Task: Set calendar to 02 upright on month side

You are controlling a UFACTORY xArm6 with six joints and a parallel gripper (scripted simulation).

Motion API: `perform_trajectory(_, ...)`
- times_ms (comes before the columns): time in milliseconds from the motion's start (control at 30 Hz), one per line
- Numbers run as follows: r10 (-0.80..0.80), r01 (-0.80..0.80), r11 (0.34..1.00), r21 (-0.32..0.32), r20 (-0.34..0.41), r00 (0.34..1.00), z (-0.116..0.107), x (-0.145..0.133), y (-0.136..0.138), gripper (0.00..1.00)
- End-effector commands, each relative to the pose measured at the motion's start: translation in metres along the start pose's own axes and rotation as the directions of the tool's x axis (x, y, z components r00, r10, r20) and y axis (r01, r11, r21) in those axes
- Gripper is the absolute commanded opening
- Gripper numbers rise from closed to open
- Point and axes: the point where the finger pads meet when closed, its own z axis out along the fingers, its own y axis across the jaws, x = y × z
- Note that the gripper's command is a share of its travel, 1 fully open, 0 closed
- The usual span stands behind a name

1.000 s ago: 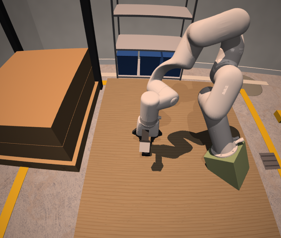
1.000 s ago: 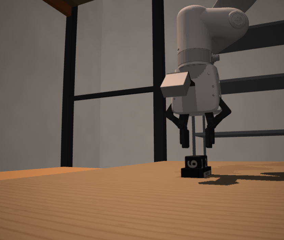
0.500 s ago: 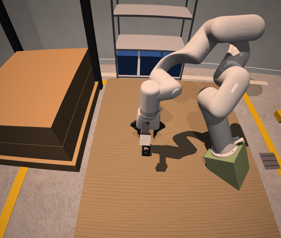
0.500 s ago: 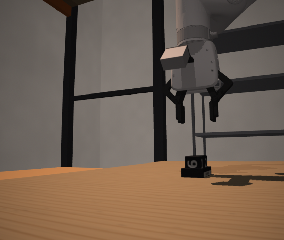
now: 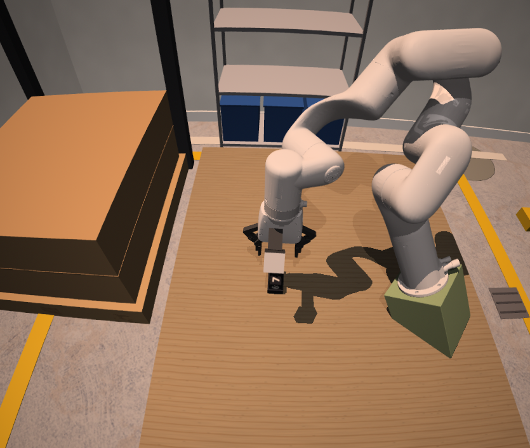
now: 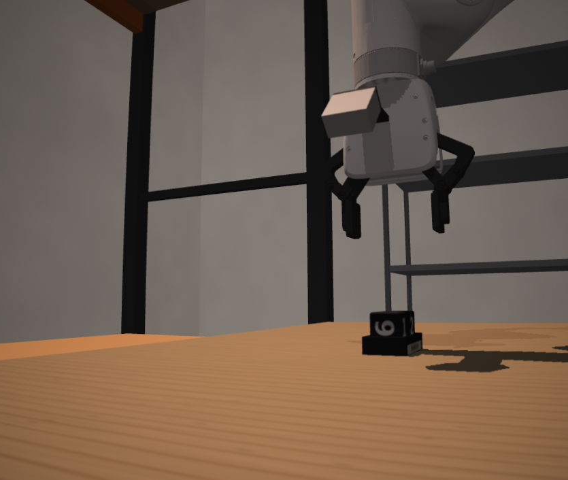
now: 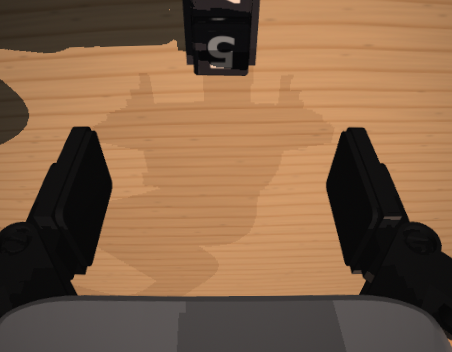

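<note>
The black tray (image 5: 275,292) (image 6: 383,347) (image 7: 254,45) lies flat on the table. Both black cubes stand in it in a row, side by side. The near cube (image 5: 275,280) (image 6: 385,326) (image 7: 219,7) shows a 7 on top and a sideways 6 on its front end face. The far cube (image 6: 411,324) (image 7: 221,47) shows a 5 on top. The tray's right side bears a white month label (image 6: 414,347); above it the digits look like 1 and 2, seen very obliquely. My gripper (image 5: 277,255) (image 6: 396,234) (image 7: 219,155) is wide open and empty, above and behind the tray.
The wooden table (image 5: 303,375) carries the arm's green base (image 5: 424,313) on the right. Large brown boxes (image 5: 62,168) stand beside the table on the left. A shelf rack (image 5: 284,79) with blue bins stands behind. The arm's shadow falls right of the tray.
</note>
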Motion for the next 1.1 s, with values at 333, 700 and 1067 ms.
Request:
perform_trajectory(333,-0.031,0.031,1.0,-0.003,-0.001,1.0,-0.0007,0.0002,0.0012,1.0)
perform_trajectory(700,-0.295,0.295,0.956,-0.003,0.0,0.956,0.0003,0.0029,0.0012,1.0)
perform_trajectory(1067,-0.594,0.594,0.804,-0.002,0.001,0.804,0.0015,0.0063,0.0013,1.0)
